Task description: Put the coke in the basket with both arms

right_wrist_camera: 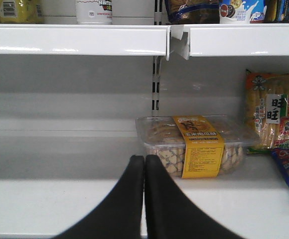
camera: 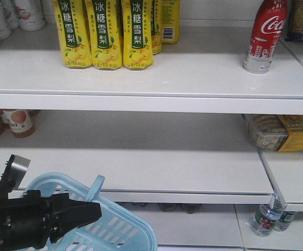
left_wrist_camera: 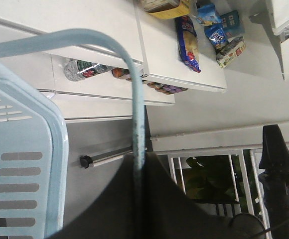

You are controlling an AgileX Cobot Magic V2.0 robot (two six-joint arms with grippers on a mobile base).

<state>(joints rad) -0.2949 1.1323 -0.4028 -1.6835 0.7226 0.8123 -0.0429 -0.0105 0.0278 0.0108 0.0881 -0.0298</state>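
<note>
Coke (camera: 265, 31) upright on upper shelf (camera: 141, 83); left jaws clench the basket (camera: 120, 230) by its handle; right jaws pressed together, level.

Lined up on white upper shelf (camera: 193, 73): yellow drink bottles (camera: 107, 34) left, coke (camera: 264, 36) right; clear biscuit box (camera: 261, 133) below.

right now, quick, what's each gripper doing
left gripper: jaws closed on the basket handle
right gripper: jaws closed, holding nothing
</note>
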